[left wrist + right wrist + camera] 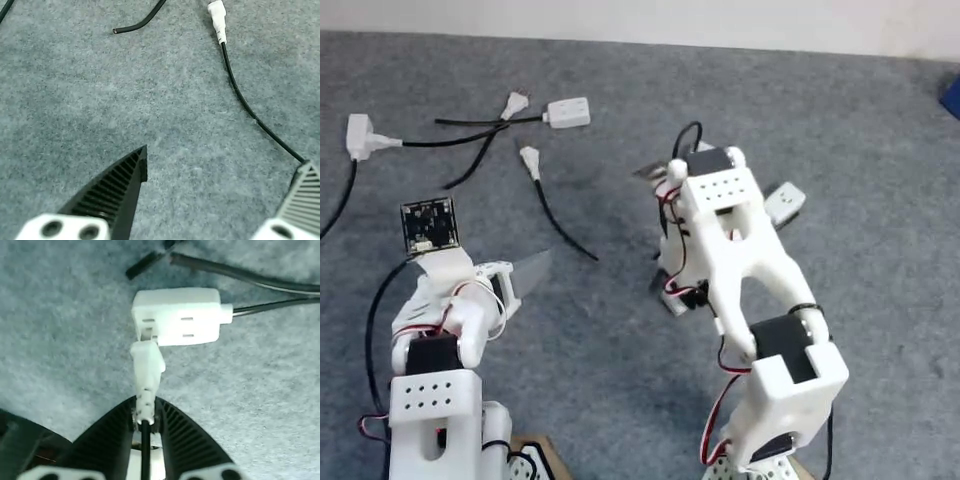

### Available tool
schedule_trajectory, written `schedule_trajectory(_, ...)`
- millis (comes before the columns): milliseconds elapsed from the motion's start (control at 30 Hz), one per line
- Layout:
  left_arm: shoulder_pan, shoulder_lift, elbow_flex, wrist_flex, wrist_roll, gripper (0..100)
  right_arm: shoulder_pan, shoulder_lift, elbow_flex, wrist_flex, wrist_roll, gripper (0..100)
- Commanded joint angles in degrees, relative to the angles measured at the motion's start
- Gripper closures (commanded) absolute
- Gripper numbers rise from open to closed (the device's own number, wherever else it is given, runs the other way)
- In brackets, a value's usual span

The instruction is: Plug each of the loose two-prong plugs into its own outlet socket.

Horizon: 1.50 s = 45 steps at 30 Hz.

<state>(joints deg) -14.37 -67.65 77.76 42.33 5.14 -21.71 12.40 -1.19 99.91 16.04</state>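
Right jaws around plug [147,365] at socket [185,315]

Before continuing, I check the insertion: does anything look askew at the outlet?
Yes. The plug held by the right gripper meets the outlet block at one corner, slightly tilted. A prong shows bare, so it seems not fully seated.

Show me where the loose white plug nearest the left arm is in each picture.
High view: the loose plug lies on the carpet, ahead of the left gripper.
Left wrist view: it lies beyond the open fingers, its black cord trailing back toward one.
Right wrist view: this camera faces another plug, held by the right gripper at the outlet.
Shared landmark: the black cord.
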Motion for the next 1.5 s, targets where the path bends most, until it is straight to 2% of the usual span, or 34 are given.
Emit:
schedule_trajectory(0,-0.57,-0.31,-0.31,-1.05,0.53,57,0.92,-3.65,-4.0,1.27,-4.48,99.2)
schedule_trajectory(567,-0.57,-0.4,-0.31,-1.05,0.53,57,0.57,-6.02,-4.26,1.1,-5.19,99.3)
schedule_trajectory(767,-0.57,-0.4,-0.31,-1.05,0.53,57,1.54,-2.42,-4.18,1.19,6.68,97.8)
schedule_trajectory(1033,-0.57,-0.4,-0.31,-1.05,0.53,57,-1.1,-0.48,-7.6,1.1,18.29,72.4)
schedule_trajectory(1333,-0.57,-0.4,-0.31,-1.05,0.53,57,-4.79,-0.31,-7.34,-2.07,18.9,71.4)
schedule_trajectory(1467,-0.48,-0.31,-0.22,-1.05,0.53,57,-5.14,-0.31,-4.44,-6.37,23.3,71.4)
